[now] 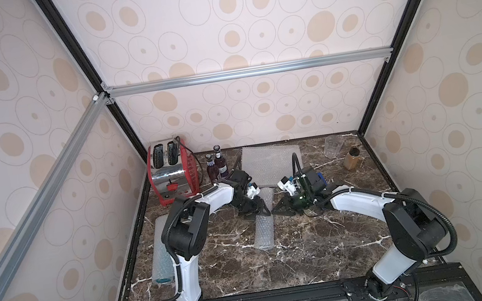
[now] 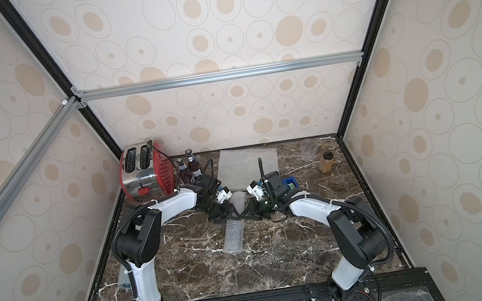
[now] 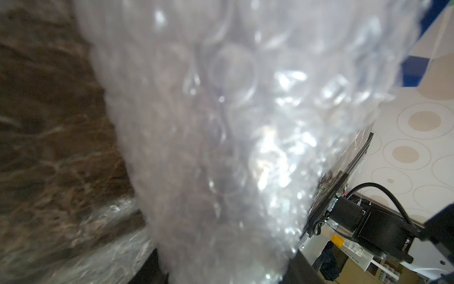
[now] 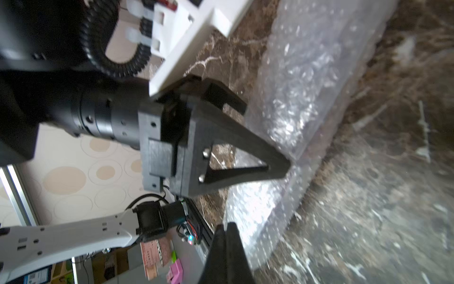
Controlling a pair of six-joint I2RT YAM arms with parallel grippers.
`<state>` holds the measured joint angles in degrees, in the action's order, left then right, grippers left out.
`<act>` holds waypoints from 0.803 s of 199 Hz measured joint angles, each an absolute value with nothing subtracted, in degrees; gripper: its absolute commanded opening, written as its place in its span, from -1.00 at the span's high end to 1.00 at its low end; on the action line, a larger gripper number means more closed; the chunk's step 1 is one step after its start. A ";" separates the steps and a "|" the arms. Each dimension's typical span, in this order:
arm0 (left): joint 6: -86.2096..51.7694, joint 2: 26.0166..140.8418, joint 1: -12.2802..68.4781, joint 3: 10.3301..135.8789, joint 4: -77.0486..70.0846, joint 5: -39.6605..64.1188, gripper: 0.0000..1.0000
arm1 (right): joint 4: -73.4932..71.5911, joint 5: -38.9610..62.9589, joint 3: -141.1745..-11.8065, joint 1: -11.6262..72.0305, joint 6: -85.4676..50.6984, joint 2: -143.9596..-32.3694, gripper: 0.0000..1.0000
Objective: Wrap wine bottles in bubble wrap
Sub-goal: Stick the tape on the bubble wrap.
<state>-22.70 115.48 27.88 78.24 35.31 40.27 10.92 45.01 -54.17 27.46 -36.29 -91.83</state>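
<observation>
Bubble wrap rolled into a tube (image 1: pixel 263 221) lies in the middle of the marble table (image 1: pixel 311 250), running from back to front. The left gripper (image 1: pixel 260 210) sits over the tube's far half with its jaws either side of the roll, clasping it. From that arm's wrist camera the tube (image 3: pixel 221 123) fills nearly the whole picture. The right gripper (image 1: pixel 275 212) is clenched on nothing: its fingers (image 4: pixel 237 255) are pressed flat together, with the tip just beside the tube. Whether a bottle lies inside that roll I cannot tell.

A flat sheet (image 1: pixel 270 161) of the same wrap is spread at the back. Left of it, next to the red toaster (image 1: pixel 172 173), a purple wine bottle (image 1: pixel 212 170) and a second bottle (image 1: pixel 221 164) stand upright, close together. A second roll (image 1: pixel 161 249) lies along the left edge, partly behind the left arm, and a bright blue end (image 1: pixel 164 280) shows at its near end. At the back right — well apart from both grippers — stand a clear cup (image 1: pixel 333 144) and an amber jar (image 1: pixel 351 158).
</observation>
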 measured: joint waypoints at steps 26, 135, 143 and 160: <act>-20.05 115.94 28.08 79.22 36.82 40.36 0.15 | 22.63 47.07 -55.72 25.89 -27.14 -91.98 1.00; -15.33 116.71 28.82 81.25 39.53 39.81 0.17 | 30.87 55.61 -67.11 29.61 -19.18 -106.61 1.00; -15.35 116.71 28.82 81.25 39.53 39.90 0.17 | 31.07 55.92 -67.64 29.71 -18.94 -107.00 1.00; -15.33 116.71 28.80 81.34 39.66 39.97 0.17 | 31.77 56.29 -68.90 29.74 -18.33 -108.07 1.00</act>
